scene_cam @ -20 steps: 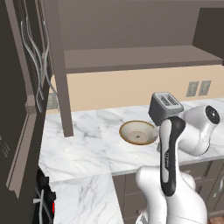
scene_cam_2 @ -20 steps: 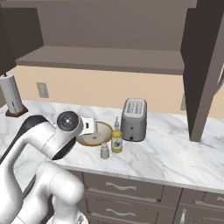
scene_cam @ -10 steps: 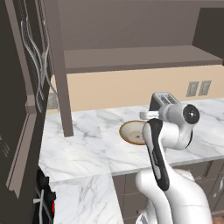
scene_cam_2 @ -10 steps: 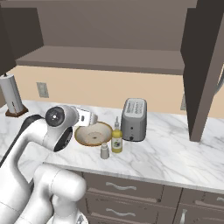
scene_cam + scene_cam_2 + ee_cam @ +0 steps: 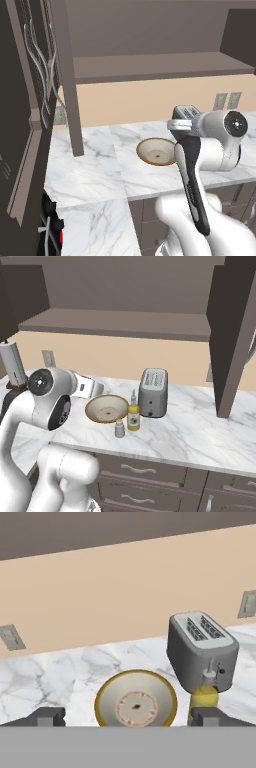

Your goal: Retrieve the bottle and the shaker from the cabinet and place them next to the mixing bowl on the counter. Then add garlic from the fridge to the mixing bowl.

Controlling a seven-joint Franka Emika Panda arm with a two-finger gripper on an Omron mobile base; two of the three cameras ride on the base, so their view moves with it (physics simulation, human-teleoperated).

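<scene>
A boxy silver toaster is seen standing upright on the counter, ahead of the tool and off to its right in the hand view, where its two top slots and a small front lever are shown. In the left base view only its top is visible, just behind the tool. A paper towel roll on a dark holder is seen upright to the tool's left, against the beige back wall. Wall outlets are set into that wall: one plate to the tool's left, another at the far right. Brown drawer fronts with pale curved handles are shown below the counter edge.
</scene>
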